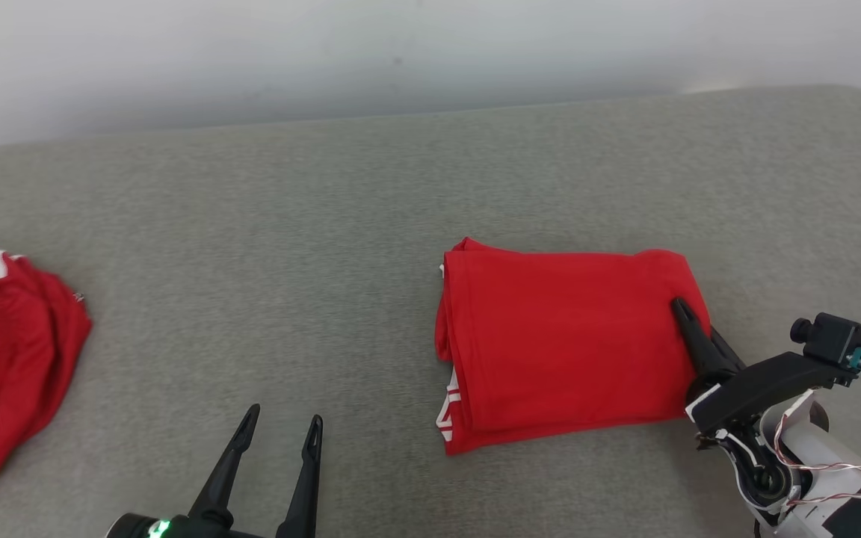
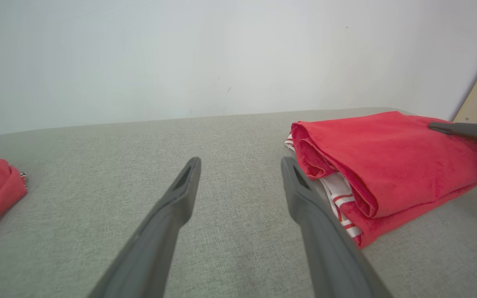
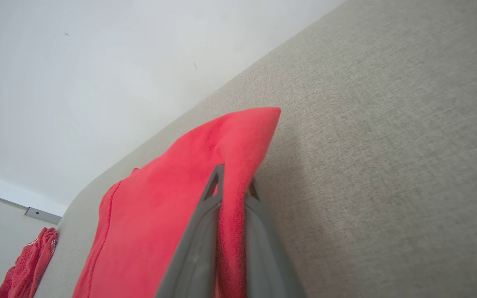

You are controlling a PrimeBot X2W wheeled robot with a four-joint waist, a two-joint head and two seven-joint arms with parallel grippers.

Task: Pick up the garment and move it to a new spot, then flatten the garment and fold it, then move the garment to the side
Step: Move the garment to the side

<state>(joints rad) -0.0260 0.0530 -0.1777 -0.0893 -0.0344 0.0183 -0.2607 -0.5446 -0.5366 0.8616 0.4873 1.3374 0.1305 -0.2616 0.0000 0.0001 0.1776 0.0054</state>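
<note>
Because the grey cushioned surface [image 1: 326,187] is wide and bare through the middle, the folded garment [image 1: 565,336] can lie flat on it toward three o'clock in the head view. It is a neat red rectangle with striped layers peeping out at its seven o'clock corner. A second red garment [image 1: 4,359] sits crumpled at nine o'clock, well apart, so it shouldn't snag. My right gripper [image 1: 688,317] is set at the folded garment's four o'clock edge. Its fingers are pinched nearly together with cloth between them, which I judge is the hold for sliding it aside. My left gripper [image 1: 283,417] hovers at six o'clock, spread wide, holding nothing, out of the way.
</note>
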